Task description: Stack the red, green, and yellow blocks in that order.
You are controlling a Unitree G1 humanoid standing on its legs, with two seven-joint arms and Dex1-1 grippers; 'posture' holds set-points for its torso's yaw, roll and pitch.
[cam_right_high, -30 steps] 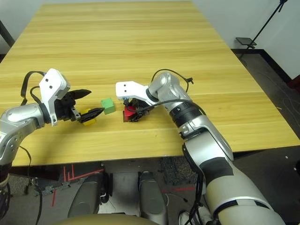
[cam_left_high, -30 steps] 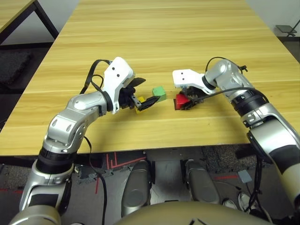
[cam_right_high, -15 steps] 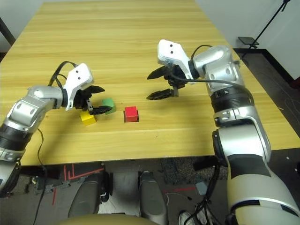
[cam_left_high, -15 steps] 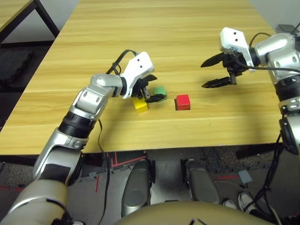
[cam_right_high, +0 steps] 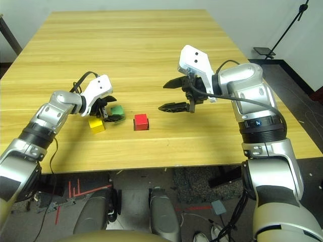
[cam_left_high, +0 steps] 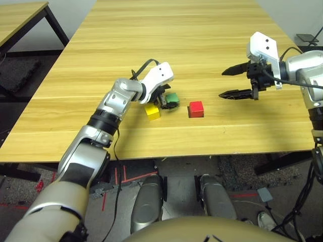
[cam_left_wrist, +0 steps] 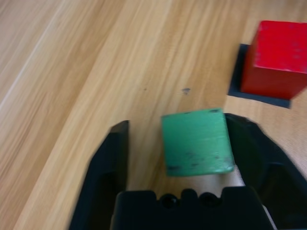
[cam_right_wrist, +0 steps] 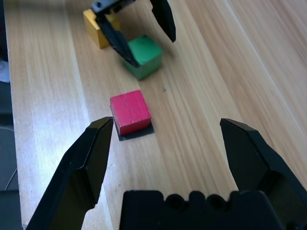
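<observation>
1. Nearest you on the light wooden bench point(cam_left_high: 202, 45) sits the small yellow cube point(cam_left_high: 152, 112), resting flat and touching nothing.
2. Just past it and slightly to the right, your left gripper point(cam_left_high: 166, 102) straddles the small light-green cube point(cam_left_high: 172, 98). In the left wrist view one black finger point(cam_left_wrist: 249, 143) lies against the green cube's side, while the other stands apart from it with bare wood between, so the grip is not clamped.
3. To the right of the green cube, near but apart, the bright red cube point(cam_left_high: 196, 109) stands on a flat black square patch point(cam_right_wrist: 136, 134), whose edge shows around the cube's base.
4. All three cubes are on the bench; none is stacked.
5. Farther right and raised above the bench, your right gripper point(cam_left_high: 236, 82) hangs released, fingers spread wide, holding nothing, well apart from the red cube.
</observation>
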